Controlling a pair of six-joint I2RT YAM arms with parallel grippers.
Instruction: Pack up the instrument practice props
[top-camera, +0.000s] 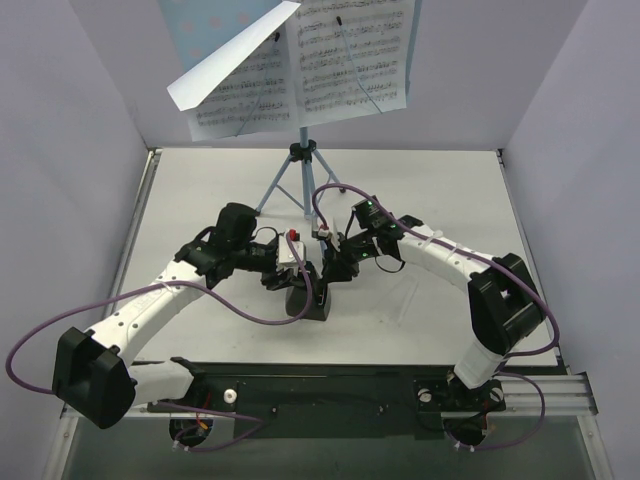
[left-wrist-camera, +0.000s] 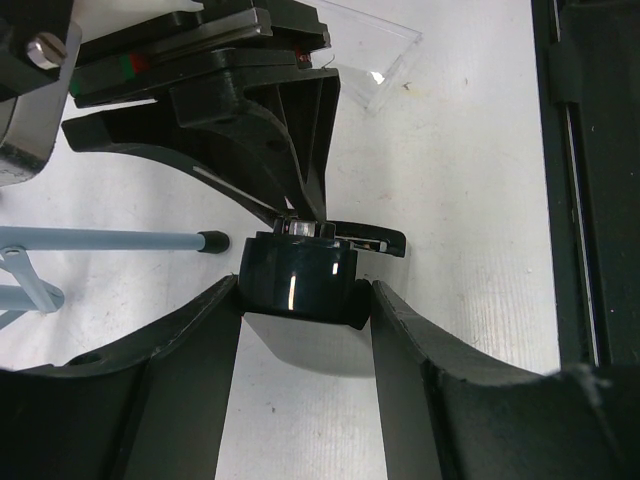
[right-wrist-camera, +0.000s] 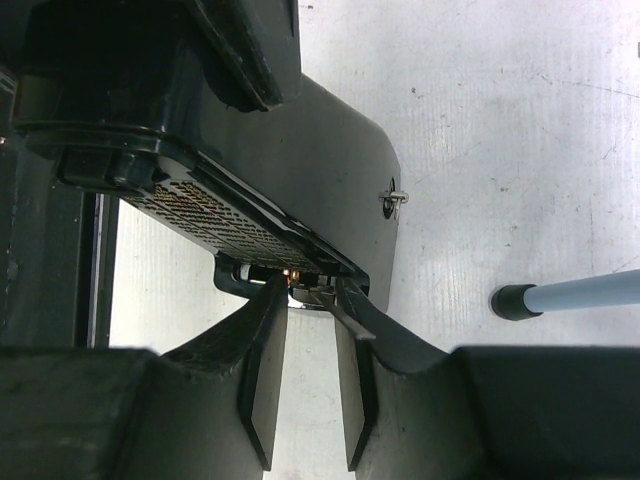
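Only in wrist views: left gripper (left-wrist-camera: 305, 310) snug around metronome (left-wrist-camera: 298, 275), right gripper (right-wrist-camera: 310, 295) narrow on its tip.

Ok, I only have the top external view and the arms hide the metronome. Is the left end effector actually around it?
Observer: Yes. In the left wrist view the left end effector has one finger against each side of the metronome.
Operator: And the right one?
Observer: Its wrist view shows the right end effector with its fingers set closely around a small shiny part on the metronome. I cannot tell whether they touch it.
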